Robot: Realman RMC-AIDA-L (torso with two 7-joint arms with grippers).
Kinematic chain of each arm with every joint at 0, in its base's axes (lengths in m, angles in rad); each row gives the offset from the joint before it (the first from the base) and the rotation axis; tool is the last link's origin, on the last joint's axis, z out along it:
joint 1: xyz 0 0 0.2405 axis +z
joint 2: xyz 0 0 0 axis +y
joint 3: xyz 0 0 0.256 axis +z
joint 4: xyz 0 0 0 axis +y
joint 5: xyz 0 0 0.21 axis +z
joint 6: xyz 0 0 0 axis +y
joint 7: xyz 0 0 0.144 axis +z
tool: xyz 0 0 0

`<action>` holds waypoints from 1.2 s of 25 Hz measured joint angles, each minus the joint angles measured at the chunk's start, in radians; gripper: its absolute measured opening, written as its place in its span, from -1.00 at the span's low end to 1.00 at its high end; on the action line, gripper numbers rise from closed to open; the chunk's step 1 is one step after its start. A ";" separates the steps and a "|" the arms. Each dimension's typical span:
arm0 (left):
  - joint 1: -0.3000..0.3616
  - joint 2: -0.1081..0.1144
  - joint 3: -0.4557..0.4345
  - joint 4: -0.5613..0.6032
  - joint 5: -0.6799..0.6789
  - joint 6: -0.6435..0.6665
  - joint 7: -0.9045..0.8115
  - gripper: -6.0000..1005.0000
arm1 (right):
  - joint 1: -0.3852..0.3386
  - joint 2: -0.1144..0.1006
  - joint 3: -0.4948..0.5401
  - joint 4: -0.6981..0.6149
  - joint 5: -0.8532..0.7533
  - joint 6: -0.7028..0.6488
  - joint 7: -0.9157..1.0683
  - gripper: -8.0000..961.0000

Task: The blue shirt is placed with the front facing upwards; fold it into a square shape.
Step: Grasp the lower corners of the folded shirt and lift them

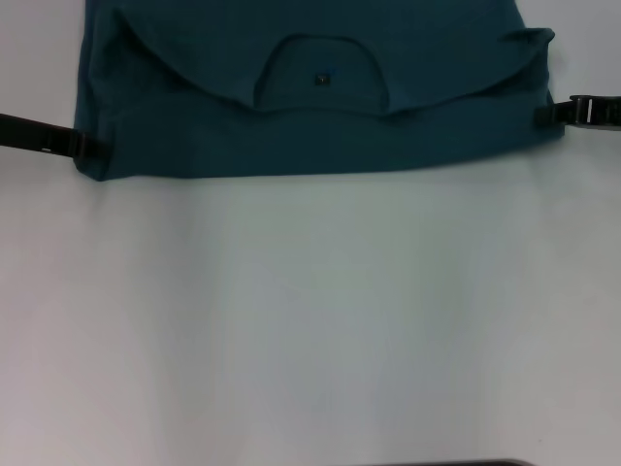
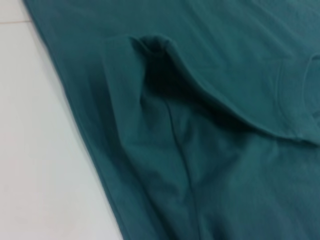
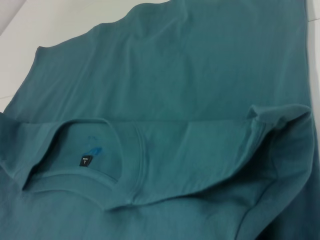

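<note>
The dark teal-blue cotton T-shirt (image 1: 320, 136) is lying across the far side of the white tabletop (image 1: 320, 320), collar and small dark label showing. The left gripper (image 1: 89, 148) and right gripper (image 1: 551, 114) are each pinching a side edge of the shirt.

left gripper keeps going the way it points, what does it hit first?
The shirt. In the head view the left gripper points inward from the left, already at the shirt's near left corner, so the cloth edge comes first. The right gripper sits far across at the opposite edge. Height above the table is unclear.
</note>
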 joint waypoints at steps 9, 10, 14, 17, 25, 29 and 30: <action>0.001 0.000 0.005 0.003 0.001 -0.005 0.000 -0.39 | 0.000 -0.001 0.000 0.000 0.000 0.000 0.002 -0.91; 0.001 0.000 0.005 0.004 0.001 -0.005 0.000 -0.31 | 0.000 -0.002 0.000 0.000 0.000 0.000 0.002 -0.91; 0.003 0.000 0.005 0.006 0.001 -0.005 0.003 -0.01 | 0.000 -0.002 0.000 0.000 0.000 0.000 0.003 -0.91; 0.004 0.000 0.005 0.006 0.001 0.003 0.008 0.01 | 0.000 -0.002 0.000 0.000 0.000 0.000 0.003 -0.91; 0.000 0.000 0.006 0.003 -0.002 0.051 0.035 0.08 | 0.000 -0.003 0.000 -0.001 0.000 -0.002 0.005 -0.91; -0.003 0.000 0.007 0.003 -0.004 0.052 0.037 0.08 | 0.000 -0.003 0.000 -0.002 0.000 -0.002 0.005 -0.91; -0.004 -0.001 0.007 0.003 -0.002 0.050 0.037 0.08 | 0.000 -0.003 0.000 -0.002 0.000 -0.002 0.005 -0.91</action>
